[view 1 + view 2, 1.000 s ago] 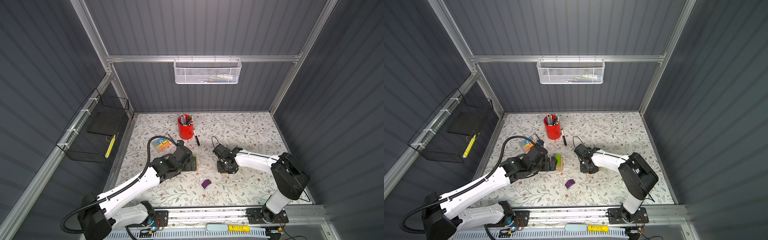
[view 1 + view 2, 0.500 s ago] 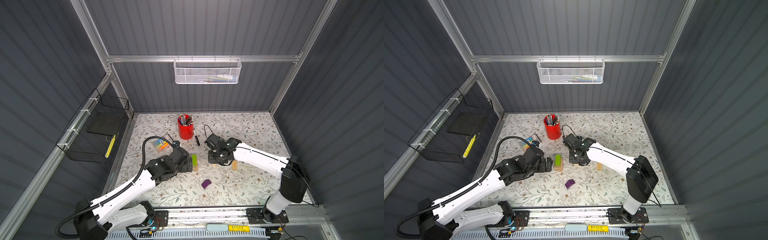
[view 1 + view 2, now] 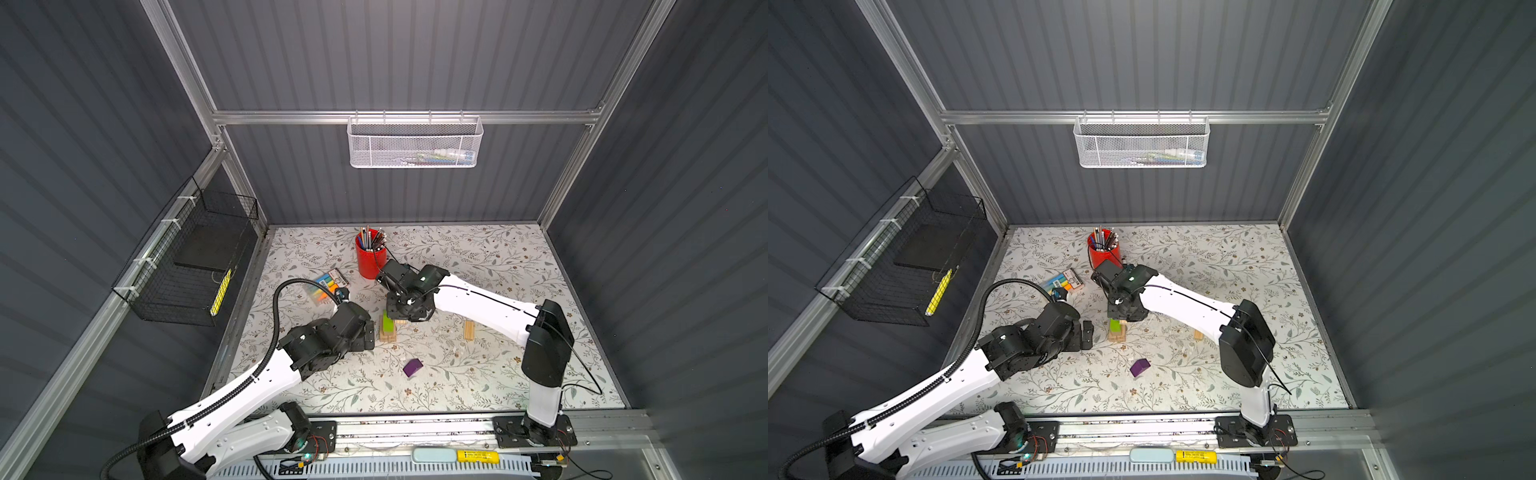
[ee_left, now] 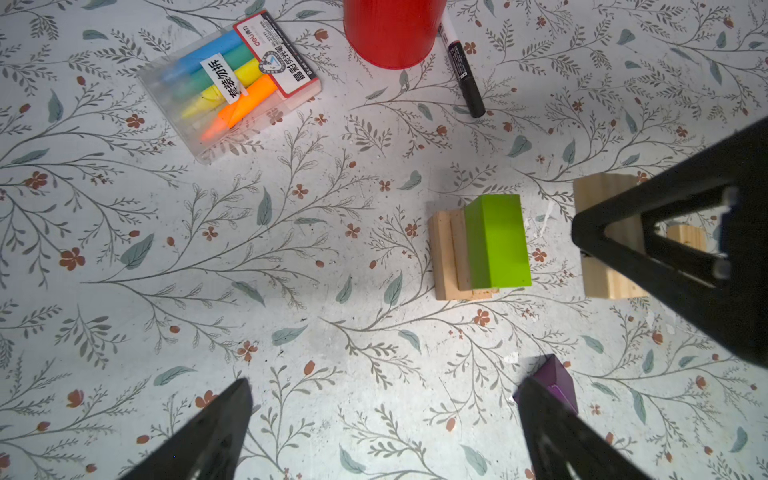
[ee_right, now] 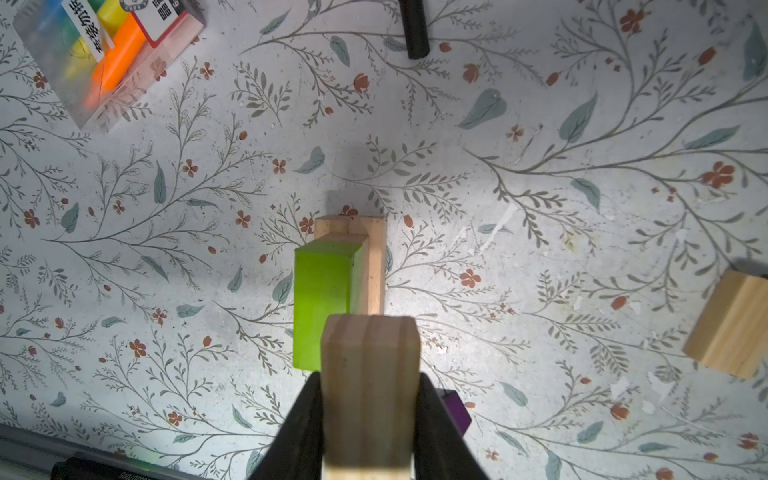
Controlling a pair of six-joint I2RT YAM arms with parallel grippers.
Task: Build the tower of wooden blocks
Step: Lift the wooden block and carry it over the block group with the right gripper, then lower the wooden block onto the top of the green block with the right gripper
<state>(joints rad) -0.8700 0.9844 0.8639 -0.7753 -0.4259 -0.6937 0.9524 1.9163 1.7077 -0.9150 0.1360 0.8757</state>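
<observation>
1. the right gripper is clamped narrow on a pale wood block, holding it in the air above the wood block tower, mid floral mat.
2. the tower is low: pale blocks at the base, with the lime-green block lying along one side on top.
3. the held block hangs over the tower's end nearest the fingers, above the bare pale strip beside the green block. the green block's long axis runs straight away from the fingers, so the held block probably goes down parallel to it.
4. the left gripper is spread wide and empty, just beside the tower. the purple block lies apart, toward the front.
</observation>
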